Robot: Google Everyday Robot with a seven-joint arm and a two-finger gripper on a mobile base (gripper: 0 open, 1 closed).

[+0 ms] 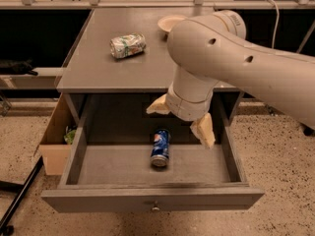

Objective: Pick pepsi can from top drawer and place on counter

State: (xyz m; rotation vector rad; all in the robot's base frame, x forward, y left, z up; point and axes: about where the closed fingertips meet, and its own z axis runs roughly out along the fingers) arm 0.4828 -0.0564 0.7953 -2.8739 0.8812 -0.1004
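Observation:
The pepsi can (160,148) lies on its side in the middle of the open top drawer (98,171), its silver end toward the drawer front (152,199). My gripper (181,119) hangs above the drawer's back right part, just right of and above the can, not touching it. Its two tan fingers (203,131) are spread apart and hold nothing. The grey counter (128,65) is behind and above the drawer, partly hidden by my arm (236,58).
A crushed silver-green can (127,45) lies on the counter at the back left. A pale bowl (170,23) sits at the counter's back. A brown cardboard box (56,134) stands on the floor left of the drawer. A dark pole (19,195) lies at the lower left.

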